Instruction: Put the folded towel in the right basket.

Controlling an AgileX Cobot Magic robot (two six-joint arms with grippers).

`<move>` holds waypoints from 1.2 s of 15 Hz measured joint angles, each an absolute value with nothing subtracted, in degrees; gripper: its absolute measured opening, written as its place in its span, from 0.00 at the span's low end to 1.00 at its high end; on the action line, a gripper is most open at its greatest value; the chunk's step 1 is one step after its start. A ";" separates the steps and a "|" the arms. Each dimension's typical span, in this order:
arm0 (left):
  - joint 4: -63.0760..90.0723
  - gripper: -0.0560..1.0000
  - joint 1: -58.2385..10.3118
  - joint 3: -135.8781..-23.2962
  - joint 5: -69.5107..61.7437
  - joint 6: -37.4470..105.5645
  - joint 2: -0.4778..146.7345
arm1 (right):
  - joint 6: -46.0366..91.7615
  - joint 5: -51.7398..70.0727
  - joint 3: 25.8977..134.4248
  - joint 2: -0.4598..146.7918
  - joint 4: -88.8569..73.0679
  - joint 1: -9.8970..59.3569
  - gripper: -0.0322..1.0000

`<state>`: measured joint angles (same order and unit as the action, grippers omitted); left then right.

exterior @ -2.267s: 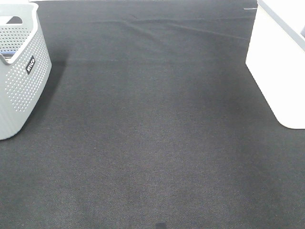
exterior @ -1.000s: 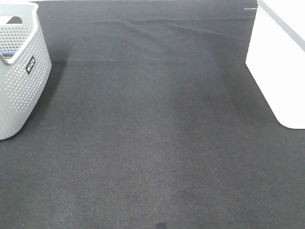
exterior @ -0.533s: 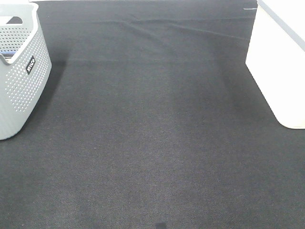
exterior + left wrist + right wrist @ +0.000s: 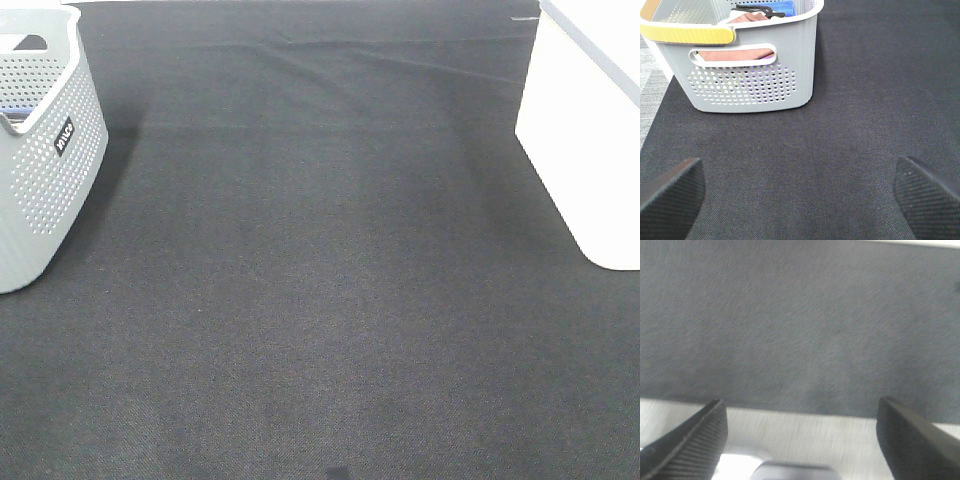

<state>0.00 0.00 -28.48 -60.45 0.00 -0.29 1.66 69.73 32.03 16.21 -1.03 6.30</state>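
Note:
A grey perforated basket (image 4: 40, 160) stands at the left edge of the black mat. In the left wrist view it (image 4: 755, 75) holds a folded reddish-brown towel (image 4: 735, 54), seen through the handle slot, and a blue cloth (image 4: 777, 7) behind it. A white container (image 4: 590, 130) stands at the right edge. My left gripper (image 4: 799, 192) is open and empty above the mat, a short way from the grey basket. My right gripper (image 4: 800, 430) is open and empty over the mat and a blurred white strip (image 4: 805, 432). Neither gripper shows in the exterior view.
The black mat (image 4: 320, 280) covers the table between the two containers, with a slight wrinkle near its far edge (image 4: 330, 50). The grey basket has a yellow rim piece (image 4: 690, 34). Bare grey table surface (image 4: 650, 95) shows beside the mat.

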 joint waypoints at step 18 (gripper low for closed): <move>0.00 0.98 0.00 -28.48 -60.45 0.00 -0.29 | 1.66 61.42 28.88 2.29 0.00 6.30 0.78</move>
<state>0.00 0.00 -28.48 -60.45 0.00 -0.29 1.66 61.42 28.88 2.29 0.00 6.30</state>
